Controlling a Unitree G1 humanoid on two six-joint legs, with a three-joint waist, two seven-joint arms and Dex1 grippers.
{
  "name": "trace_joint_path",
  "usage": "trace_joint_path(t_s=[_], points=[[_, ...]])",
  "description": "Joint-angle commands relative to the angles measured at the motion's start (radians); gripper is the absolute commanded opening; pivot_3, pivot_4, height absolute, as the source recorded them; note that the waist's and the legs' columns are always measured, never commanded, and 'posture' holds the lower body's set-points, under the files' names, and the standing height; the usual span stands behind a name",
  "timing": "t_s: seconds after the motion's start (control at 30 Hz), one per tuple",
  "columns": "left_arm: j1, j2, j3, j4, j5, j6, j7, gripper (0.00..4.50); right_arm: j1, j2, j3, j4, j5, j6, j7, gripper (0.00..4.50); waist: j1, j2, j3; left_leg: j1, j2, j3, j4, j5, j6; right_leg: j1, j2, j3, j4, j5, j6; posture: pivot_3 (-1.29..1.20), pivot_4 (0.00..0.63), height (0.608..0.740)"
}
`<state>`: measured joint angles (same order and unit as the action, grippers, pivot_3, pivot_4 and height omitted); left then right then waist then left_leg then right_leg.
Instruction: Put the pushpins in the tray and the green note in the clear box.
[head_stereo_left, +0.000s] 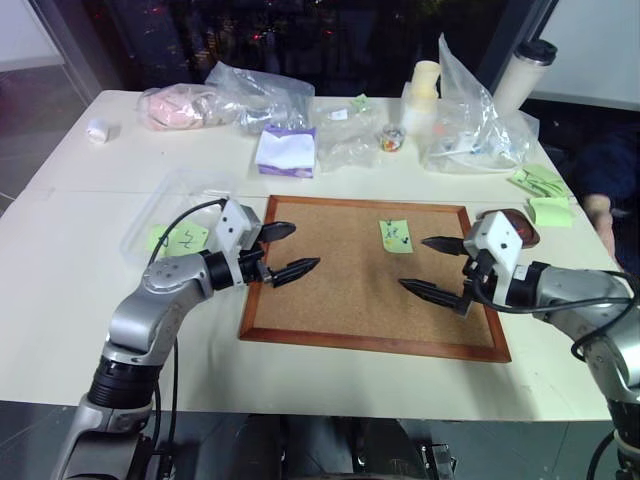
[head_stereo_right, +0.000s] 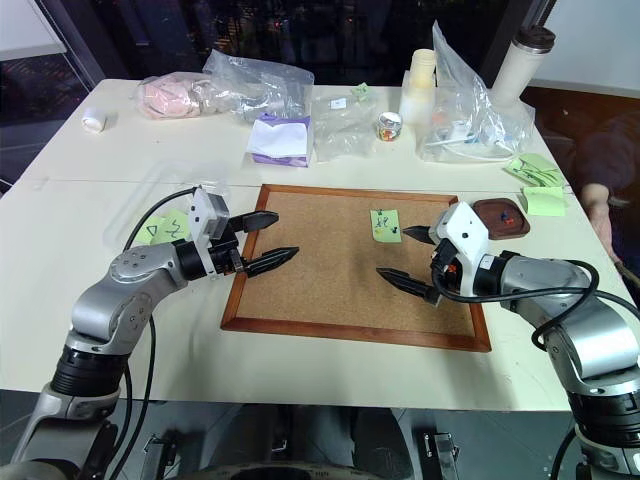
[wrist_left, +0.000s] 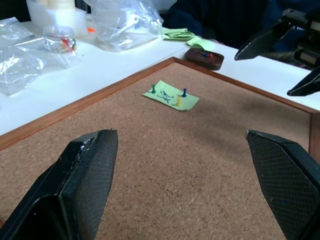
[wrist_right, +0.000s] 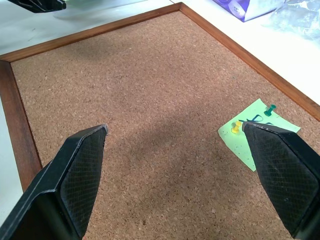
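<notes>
Your tray (head_stereo_right: 501, 217) sits on the table just off the cork board's (head_stereo_left: 340, 290) far right corner, and it already holds a few pins; a blue and a red head show in the left wrist view. The clear box (head_stereo_left: 170, 205) lies to the left of the board, touching or nearly touching its frame, with a green slip bearing black zigzag marks (head_stereo_left: 178, 238) at its near end; you cannot tell whether that slip lies inside it or under it.

The green note (head_stereo_left: 395, 234) is still pinned on the board, near the far edge, right of centre. Three pushpins (wrist_left: 169, 95) stand in it: green, blue and yellow.

Your left gripper (head_stereo_left: 286, 250) hovers over the board's left edge, jaws wide apart and empty. Your right gripper (head_stereo_left: 434, 266) hovers over the board's right side, just beside the note, jaws equally wide and holding nothing.

The table (head_stereo_left: 80, 330) is white. Along its far side lie clear plastic bags (head_stereo_left: 260, 95), a purple-and-white packet (head_stereo_left: 287, 150), a small jar (head_stereo_left: 392, 139), a white tub (head_stereo_left: 420, 100) and a tall cup (head_stereo_left: 522, 72). More green slips (head_stereo_left: 540, 190) lie at the far right, beyond the tray. Behind the table you see dark window glass
</notes>
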<state>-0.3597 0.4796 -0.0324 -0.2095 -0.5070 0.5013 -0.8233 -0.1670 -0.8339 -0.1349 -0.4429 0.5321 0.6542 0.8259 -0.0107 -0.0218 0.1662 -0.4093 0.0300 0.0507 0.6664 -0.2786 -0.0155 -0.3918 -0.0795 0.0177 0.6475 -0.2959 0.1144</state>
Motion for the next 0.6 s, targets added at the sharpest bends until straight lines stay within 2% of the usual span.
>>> trace_joint_path(t_s=[0.03,0.6], points=[[0.002,0.005,0.016,-0.028,-0.017,0.003,-0.005,4.48,-0.015,-0.015,-0.029,-0.012,0.003,-0.009,0.004,4.50,0.000,0.000,0.000,0.000,0.000,0.000,0.000,0.000,0.000,0.000,0.000,0.000,0.000,0.000,0.000,0.00,0.150,0.740],[0.002,-0.011,-0.025,-0.029,0.013,0.001,-0.003,4.48,-0.029,-0.012,-0.028,-0.006,-0.004,-0.009,-0.002,4.50,0.000,0.000,0.000,0.000,0.000,0.000,0.000,0.000,0.000,0.000,0.000,0.000,0.000,0.000,0.000,0.00,0.150,0.740]])
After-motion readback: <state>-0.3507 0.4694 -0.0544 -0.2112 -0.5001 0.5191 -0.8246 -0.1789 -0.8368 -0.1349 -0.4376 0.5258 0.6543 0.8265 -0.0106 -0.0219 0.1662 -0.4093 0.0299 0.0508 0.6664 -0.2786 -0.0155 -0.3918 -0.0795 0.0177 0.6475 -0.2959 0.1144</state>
